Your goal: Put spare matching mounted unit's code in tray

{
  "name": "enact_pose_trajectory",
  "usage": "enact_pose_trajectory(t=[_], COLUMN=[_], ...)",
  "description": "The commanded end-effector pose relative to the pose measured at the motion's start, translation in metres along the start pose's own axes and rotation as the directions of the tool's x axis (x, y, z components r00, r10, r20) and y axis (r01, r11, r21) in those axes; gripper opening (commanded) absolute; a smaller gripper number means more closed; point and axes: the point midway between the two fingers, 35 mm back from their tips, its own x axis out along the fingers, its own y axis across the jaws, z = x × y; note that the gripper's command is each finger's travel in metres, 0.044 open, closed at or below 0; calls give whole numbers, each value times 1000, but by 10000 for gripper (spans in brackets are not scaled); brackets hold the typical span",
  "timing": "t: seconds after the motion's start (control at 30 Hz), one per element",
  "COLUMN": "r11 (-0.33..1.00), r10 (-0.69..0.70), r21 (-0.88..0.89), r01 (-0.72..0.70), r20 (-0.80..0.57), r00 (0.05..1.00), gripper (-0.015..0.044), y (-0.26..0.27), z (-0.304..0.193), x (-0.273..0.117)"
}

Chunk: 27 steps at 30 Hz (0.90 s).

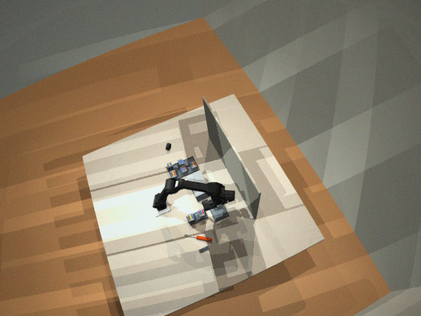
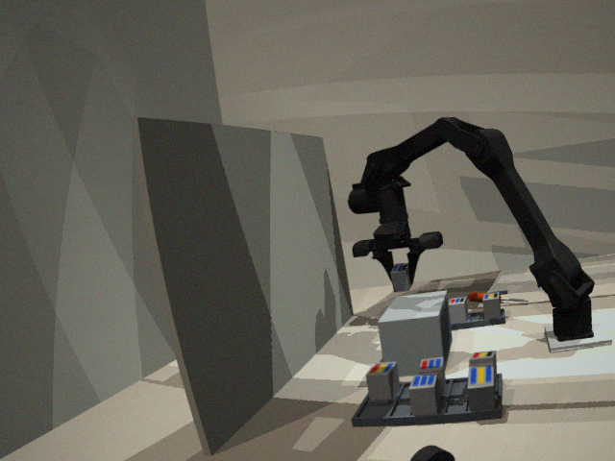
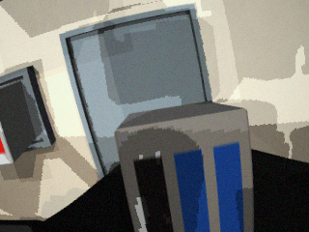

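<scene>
Orange-handled screwdriver lies flat on the pale mat, thin shaft pointing away from the handle. Small dark grey flat piece lies just beside it, apart from it. Small black cylinder sits alone on the mat, well apart from both. Tall grey panel stands upright on the mat. Mat covers the middle of the brown wooden table.
</scene>
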Motion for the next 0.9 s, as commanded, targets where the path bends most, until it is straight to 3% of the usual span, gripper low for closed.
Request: enact_pose_trajectory(t=[0.0, 0.87], r11=[1000, 1000], r10=[2, 6], r21=[-4, -4], r01=[-2, -6], r20=[-3, -1], r00=[1000, 1000], gripper=[0, 0], y=[0, 1], z=[0, 0], x=[3, 22])
